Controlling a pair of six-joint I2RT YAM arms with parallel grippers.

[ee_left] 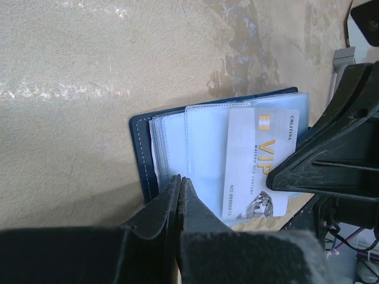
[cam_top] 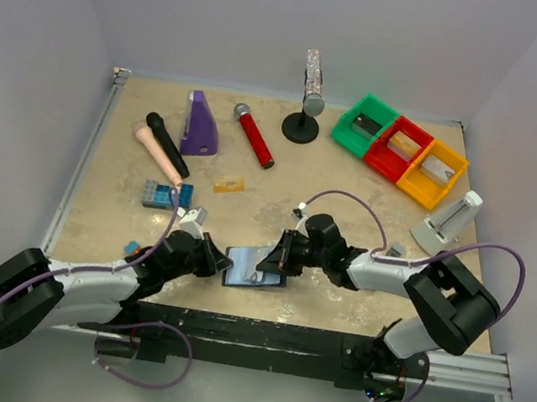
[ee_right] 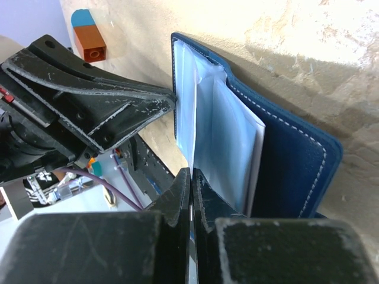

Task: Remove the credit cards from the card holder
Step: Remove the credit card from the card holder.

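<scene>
left wrist: your left gripper (ee_left: 179, 184) is pinched shut on the open card holder (ee_left: 142, 148), flat on the table (ee_left: 89, 77). right gripper (ee_right: 190, 177) looks clamped on the edge of a clear sleeve page; slide the pale vip card (ee_left: 254, 157) straight out.
</scene>
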